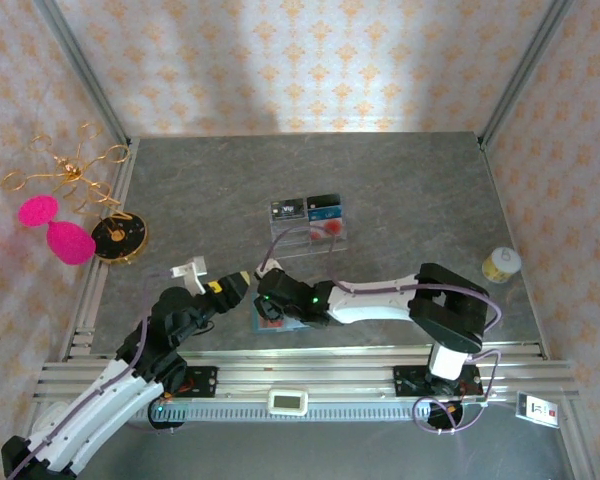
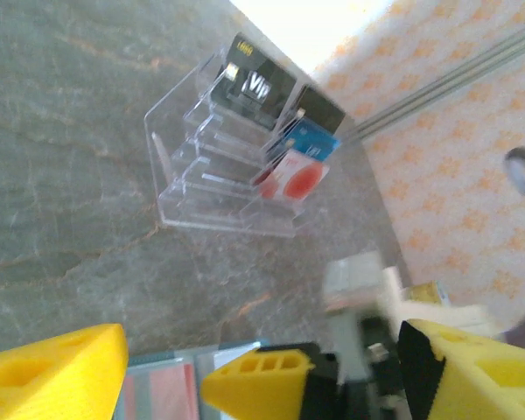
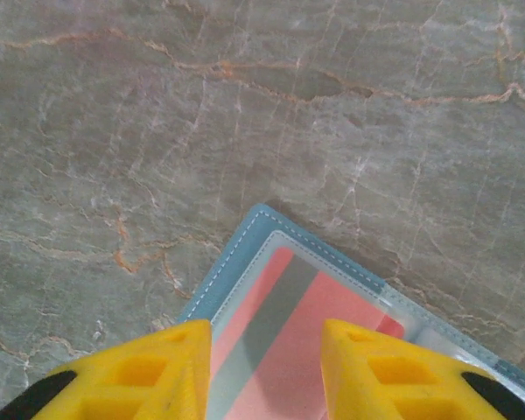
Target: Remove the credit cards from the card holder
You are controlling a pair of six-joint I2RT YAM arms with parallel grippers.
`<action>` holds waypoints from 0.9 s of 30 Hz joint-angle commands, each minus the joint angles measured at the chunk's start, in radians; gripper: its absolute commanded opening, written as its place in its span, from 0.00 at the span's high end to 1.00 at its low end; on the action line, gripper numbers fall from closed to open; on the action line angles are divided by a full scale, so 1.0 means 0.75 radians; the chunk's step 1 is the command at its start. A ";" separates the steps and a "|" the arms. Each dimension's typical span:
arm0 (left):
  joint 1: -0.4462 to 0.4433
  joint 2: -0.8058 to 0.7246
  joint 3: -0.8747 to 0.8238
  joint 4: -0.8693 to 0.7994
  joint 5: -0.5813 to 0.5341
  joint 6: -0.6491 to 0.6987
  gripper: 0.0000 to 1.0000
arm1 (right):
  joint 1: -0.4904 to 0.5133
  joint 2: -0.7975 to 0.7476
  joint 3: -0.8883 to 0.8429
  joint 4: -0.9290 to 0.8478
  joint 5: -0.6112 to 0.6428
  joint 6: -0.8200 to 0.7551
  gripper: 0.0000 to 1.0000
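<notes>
My released right gripper [image 3: 267, 359] hangs over the card holder [image 3: 243, 238] by the worktop's [image 3: 245, 87] near edge; closing could pinch its pocket [image 3: 394, 302] with the red card [image 3: 328, 328].

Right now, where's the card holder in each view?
Top external: card holder low, left of centre, near the table's front edge.
Left wrist: card holder at the bottom edge, left of centre.
Right wrist: card holder lower centre-right, one corner pointing up.
Shared landmark, both wrist views: the red card in its clear pocket.
</notes>
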 commanded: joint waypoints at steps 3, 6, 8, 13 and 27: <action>0.008 -0.016 0.096 -0.094 -0.055 0.058 0.19 | 0.027 0.078 0.095 -0.195 0.035 -0.042 0.64; 0.008 -0.014 0.119 -0.097 -0.057 0.070 0.19 | 0.042 0.114 0.131 -0.230 0.081 -0.050 0.63; 0.008 -0.015 0.129 -0.097 -0.062 0.081 0.19 | 0.054 0.140 0.159 -0.268 0.129 -0.056 0.63; 0.007 -0.012 0.132 -0.078 -0.048 0.085 0.19 | 0.088 0.209 0.222 -0.368 0.254 -0.074 0.61; 0.008 -0.009 0.106 -0.060 -0.017 0.071 0.19 | 0.097 0.291 0.124 -0.310 0.179 -0.040 0.91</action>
